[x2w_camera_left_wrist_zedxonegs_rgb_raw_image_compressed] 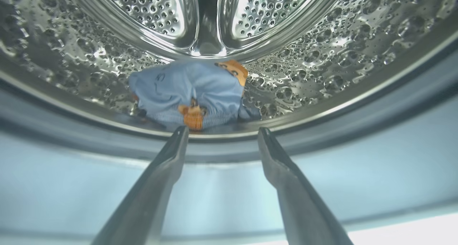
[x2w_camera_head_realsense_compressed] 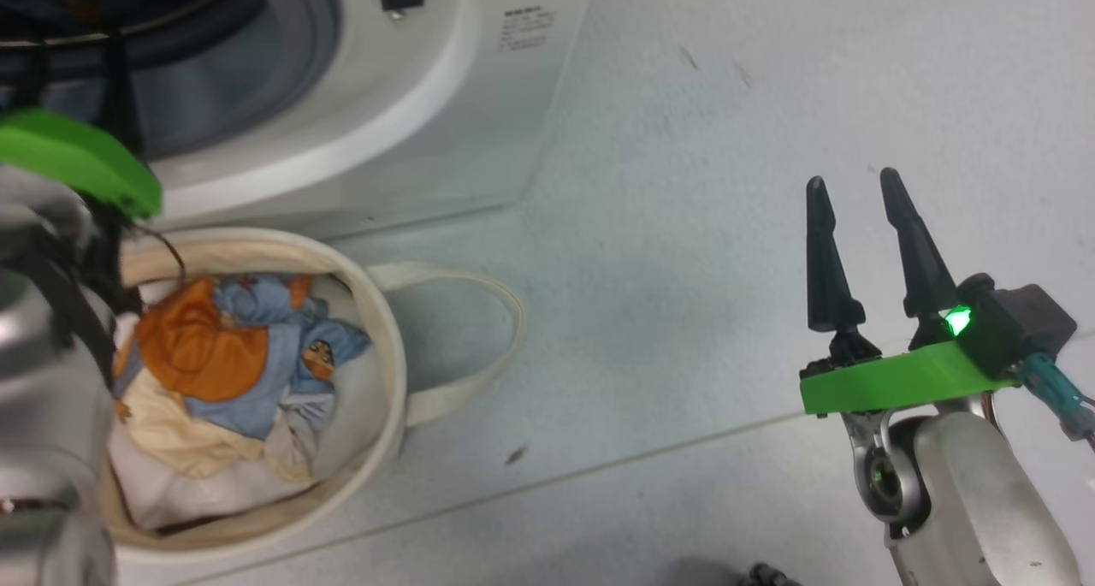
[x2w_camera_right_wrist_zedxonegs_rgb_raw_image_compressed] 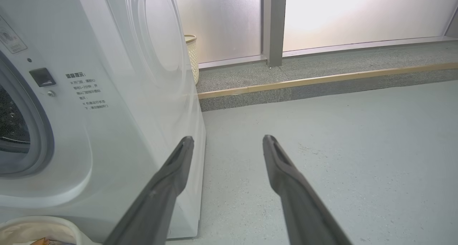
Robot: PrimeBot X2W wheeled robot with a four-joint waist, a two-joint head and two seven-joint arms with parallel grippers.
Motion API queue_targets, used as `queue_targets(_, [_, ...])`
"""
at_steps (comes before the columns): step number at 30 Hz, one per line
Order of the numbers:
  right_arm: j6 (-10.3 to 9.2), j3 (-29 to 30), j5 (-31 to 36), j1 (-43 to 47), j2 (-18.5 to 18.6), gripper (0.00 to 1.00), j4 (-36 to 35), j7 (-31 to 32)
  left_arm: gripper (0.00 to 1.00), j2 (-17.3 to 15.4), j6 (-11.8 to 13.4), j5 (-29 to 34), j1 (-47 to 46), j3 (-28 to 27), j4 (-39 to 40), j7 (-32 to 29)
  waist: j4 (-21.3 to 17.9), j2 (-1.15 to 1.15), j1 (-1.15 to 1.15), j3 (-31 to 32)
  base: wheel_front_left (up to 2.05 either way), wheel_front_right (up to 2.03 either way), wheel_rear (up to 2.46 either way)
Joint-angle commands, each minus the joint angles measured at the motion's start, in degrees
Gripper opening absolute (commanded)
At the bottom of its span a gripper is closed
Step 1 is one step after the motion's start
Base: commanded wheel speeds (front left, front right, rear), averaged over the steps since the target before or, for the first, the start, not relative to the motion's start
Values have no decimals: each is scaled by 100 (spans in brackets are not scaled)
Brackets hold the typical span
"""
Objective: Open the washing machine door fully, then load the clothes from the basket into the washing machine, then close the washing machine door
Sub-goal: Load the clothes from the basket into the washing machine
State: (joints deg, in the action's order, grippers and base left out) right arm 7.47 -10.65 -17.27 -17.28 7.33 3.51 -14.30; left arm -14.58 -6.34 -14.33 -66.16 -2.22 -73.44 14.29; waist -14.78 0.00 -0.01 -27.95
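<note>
Far left, the left gripper (x2w_camera_left_wrist_zedxonegs_rgb_raw_image_compressed: 222, 130) gapes wide and empty at the washing machine (x2w_camera_head_realsense_compressed: 428, 98) mouth. Just beyond it a crumpled light blue garment (x2w_camera_left_wrist_zedxonegs_rgb_raw_image_compressed: 189, 91) with an orange cuff lies crosswise in the drum (x2w_camera_left_wrist_zedxonegs_rgb_raw_image_compressed: 322, 41). The basket (x2w_camera_head_realsense_compressed: 381, 329) before the machine holds the clothes (x2w_camera_head_realsense_compressed: 248, 355), bunched blue, orange and cream. Far right, the right gripper (x2w_camera_head_realsense_compressed: 853, 178) is spread and empty, pointing up the view over the floor (x2w_camera_head_realsense_compressed: 684, 312)

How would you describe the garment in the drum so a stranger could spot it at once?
Start at the white washing machine and look into its steel drum. On the drum's floor, near the front lip, lies one crumpled garment. It is light blue with orange trim and lies alone, unlike the clothes heaped in the basket.
</note>
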Motion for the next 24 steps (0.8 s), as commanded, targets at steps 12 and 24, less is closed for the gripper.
queue_targets(12, [2, -435, -354, 103, 238, 100, 345, -70, 100, 170, -111, -114, 2335, -83, 2511, 70, 784, 0, 1, 1337, 0, 0, 0])
queue_targets(24, [2, -446, -553, 373, 413, 100, 557, -70, 100, 110, -113, -239, 3933, -165, 3985, 70, 1322, 0, 1, 2041, 0, 0, 0])
